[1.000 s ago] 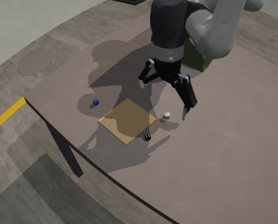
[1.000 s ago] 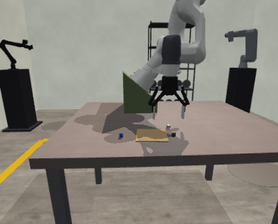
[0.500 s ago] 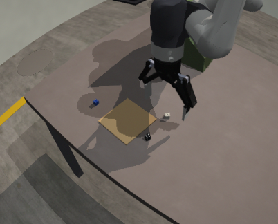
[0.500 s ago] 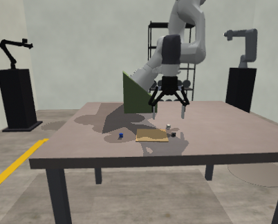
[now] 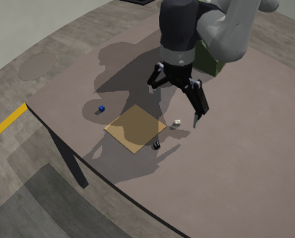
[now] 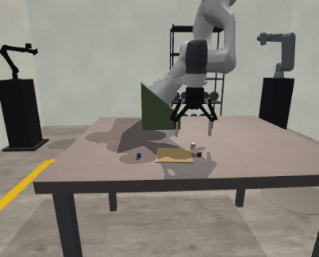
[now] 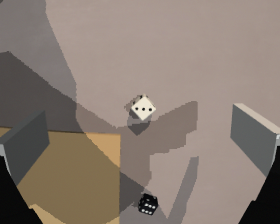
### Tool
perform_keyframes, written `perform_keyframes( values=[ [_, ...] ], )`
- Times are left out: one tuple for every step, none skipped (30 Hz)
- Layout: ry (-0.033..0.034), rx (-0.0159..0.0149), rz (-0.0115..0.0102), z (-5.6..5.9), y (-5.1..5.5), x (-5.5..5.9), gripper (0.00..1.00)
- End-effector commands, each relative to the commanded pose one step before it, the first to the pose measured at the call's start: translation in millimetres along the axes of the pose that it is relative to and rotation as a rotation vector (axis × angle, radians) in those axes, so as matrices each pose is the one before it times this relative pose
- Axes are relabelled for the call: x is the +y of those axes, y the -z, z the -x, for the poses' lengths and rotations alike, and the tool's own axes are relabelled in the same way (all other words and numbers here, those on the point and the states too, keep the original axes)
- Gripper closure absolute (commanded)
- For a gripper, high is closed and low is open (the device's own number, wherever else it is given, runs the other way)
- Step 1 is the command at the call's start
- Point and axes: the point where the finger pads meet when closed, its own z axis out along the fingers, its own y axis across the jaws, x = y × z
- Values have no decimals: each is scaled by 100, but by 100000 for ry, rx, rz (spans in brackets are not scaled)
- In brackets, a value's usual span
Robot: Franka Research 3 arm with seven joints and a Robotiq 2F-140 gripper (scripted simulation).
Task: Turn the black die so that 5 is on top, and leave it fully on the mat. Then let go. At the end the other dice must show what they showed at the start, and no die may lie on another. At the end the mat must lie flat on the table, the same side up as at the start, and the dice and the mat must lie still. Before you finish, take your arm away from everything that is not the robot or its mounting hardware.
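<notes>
The black die (image 5: pixel 156 145) lies on the table just off the near right edge of the tan mat (image 5: pixel 135 128). It also shows in the exterior view (image 6: pixel 199 154) and low in the wrist view (image 7: pixel 148 204). The mat also shows in the exterior view (image 6: pixel 174 155) and at the left of the wrist view (image 7: pixel 67 183). My gripper (image 5: pixel 176 108) hangs open and empty above the table, over the area by the white die (image 5: pixel 177 123). The white die shows three pips in the wrist view (image 7: pixel 143 107). A blue die (image 5: pixel 101 109) lies left of the mat.
A green wedge-shaped block (image 6: pixel 156 108) stands at the back of the table behind the arm. The table's near edge (image 5: pixel 110 184) runs close to the mat. Black pedestals with other arms (image 6: pixel 20 111) stand off the table.
</notes>
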Motion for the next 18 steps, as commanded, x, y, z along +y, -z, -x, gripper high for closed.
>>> perform_keyframes(
  values=[
    [-414,-90,-178,-8,-17,13,0],
    [0,0,0,0,0,0,0],
    [0,0,0,8,0,0,0],
    [0,0,1,51,0,2,0],
    [0,-1,1,126,0,4,0],
    [0,0,-1,223,0,5,0],
    [0,0,1,332,0,9,0],
    [0,0,0,444,0,11,0],
    [0,0,0,551,0,14,0],
    [0,1,-2,647,0,16,0],
    [0,0,0,0,0,0,0],
    [0,0,0,0,0,0,0],
    [0,-1,2,727,0,19,0],
    [0,1,-3,786,0,19,0],
    [0,-1,2,824,0,21,0],
    [0,0,0,837,0,21,0],
    [0,1,-1,827,0,20,0],
    [0,0,1,795,0,20,0]
  ],
)
